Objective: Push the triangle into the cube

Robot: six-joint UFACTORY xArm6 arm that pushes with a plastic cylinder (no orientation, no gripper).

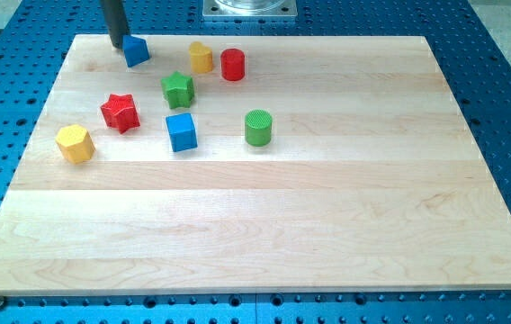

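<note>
Blue is the colour of both task pieces. The blue triangle [136, 50] sits near the view's top left corner of the wooden board [327, 207], and my tip [117, 45] stands just at its left side, touching it or very nearly so; we cannot tell which. We carry no claw, only a dark rod, so there is no opening or grasp for us to report.

The blue cube [182, 131] lies well below the triangle and a little to the view's right, clearly apart from it. Between the two, slightly to the right, we see the green star [177, 89]. The red star [120, 112] lies to the view's left of the cube, and the yellow hexagon block [75, 143] sits further left and lower, near the board's left edge.

Along the top, right of the triangle, a small yellow block [201, 57] stands just beside the red cylinder [232, 65]; its exact shape is hard for us to make out. The green cylinder [258, 128] stands to the view's right of the cube, apart from it. Around the board we see the blue perforated table [507, 108].
</note>
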